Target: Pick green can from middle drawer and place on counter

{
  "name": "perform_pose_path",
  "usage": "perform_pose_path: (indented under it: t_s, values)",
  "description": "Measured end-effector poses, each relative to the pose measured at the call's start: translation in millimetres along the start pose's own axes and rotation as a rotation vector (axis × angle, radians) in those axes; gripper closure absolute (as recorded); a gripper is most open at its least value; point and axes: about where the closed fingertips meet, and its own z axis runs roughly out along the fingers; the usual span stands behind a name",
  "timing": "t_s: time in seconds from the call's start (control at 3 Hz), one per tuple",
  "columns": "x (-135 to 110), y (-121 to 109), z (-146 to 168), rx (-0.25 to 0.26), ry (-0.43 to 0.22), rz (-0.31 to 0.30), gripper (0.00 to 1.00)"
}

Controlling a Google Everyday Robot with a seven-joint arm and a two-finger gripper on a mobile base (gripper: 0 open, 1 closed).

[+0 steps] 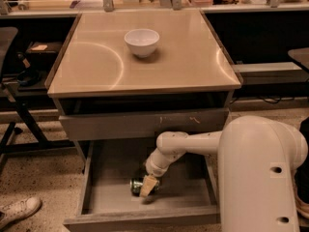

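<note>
Where jaws reach, green can point(137, 185) — lying left-right

White bowl point(142, 41) ctr-back, sneaker point(17, 210) btm-left on floor point(43, 178), dark chair point(7, 42) at left.

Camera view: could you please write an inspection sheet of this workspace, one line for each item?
Surface: the counter, glossy beige with curved arc marks.
Job's things: the green can appears to lie on its side in the open middle drawer, not yet on the counter.
Clutter: a white bowl on the counter.
Grippers: the gripper is down in the drawer, at the can.
Cables: dark cables on the floor at right.
Surroundings: a scratched drawer front above; a white shoe on the floor.
</note>
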Motion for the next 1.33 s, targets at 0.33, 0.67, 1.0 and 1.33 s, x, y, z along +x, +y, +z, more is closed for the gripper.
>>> perform_pose_path:
  t_s: [0.33, 0.67, 1.0, 1.33]
  values:
    - [0, 0, 0, 0.000, 0.000, 0.000, 0.41]
    - [0, 0, 0, 0.000, 0.000, 0.000, 0.64]
    - [0, 0, 0, 0.000, 0.000, 0.000, 0.88]
    - [-6, 13, -19, 0.007, -0.034, 0.031, 1.00]
